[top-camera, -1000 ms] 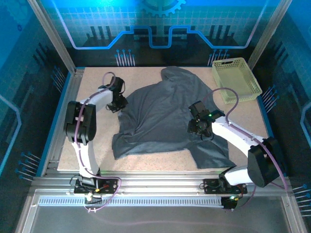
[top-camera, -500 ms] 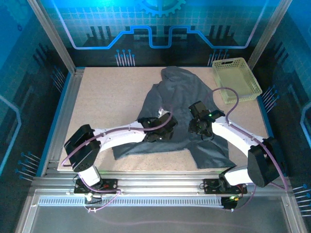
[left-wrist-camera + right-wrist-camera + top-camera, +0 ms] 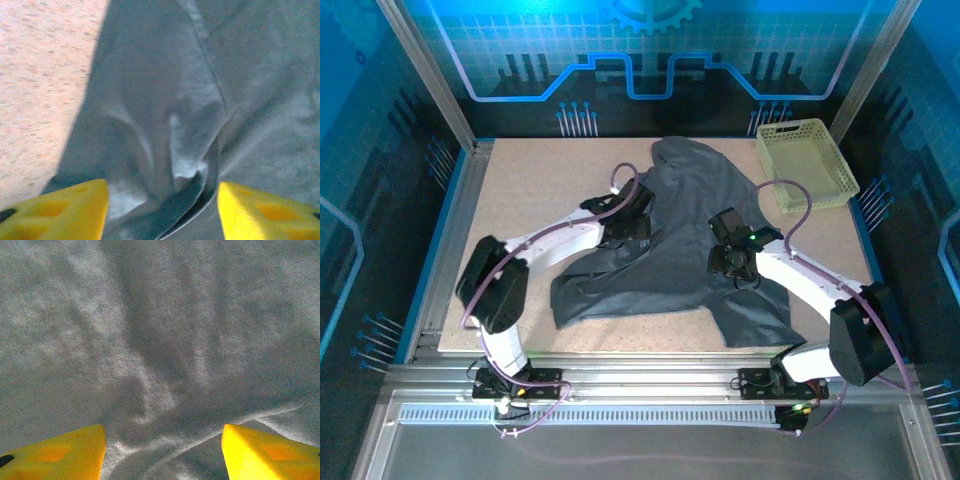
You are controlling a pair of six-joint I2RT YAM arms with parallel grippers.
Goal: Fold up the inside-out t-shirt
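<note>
Speckled beige board forms the table (image 3: 520, 200), with an aluminium rail (image 3: 650, 378) along its near edge at 6 o'clock, where both arm bases are bolted.

Nearest the rail, the inside-out t-shirt (image 3: 680, 190) lies spread and rumpled over the middle of the table. Its near edges reach toward 7 o'clock and 5 o'clock, and its bulk runs up to a bunched hump at 12 o'clock.

The right gripper (image 3: 732, 262) is over the cloth just toward 4 o'clock from the table's centre. In the right wrist view this gripper (image 3: 163, 450) has its yellow fingertips (image 3: 265, 455) spread wide, with nothing pinched and creased grey fabric and a seam below them.

Farther in, the left gripper (image 3: 632, 212) reaches from 8 o'clock to the shirt's left edge, slightly toward 11 o'clock from centre. The left wrist view shows this gripper (image 3: 162, 200) with its fingers (image 3: 65, 210) also parted, above a raised fold of fabric. Bare table lies at 10 o'clock in that view.

Beyond, at the 2 o'clock corner, a pale yellow-green basket (image 3: 807, 163) sits just beside the shirt's far right edge.

A blue-lit patterned wall (image 3: 640, 60) closes the far side.
</note>
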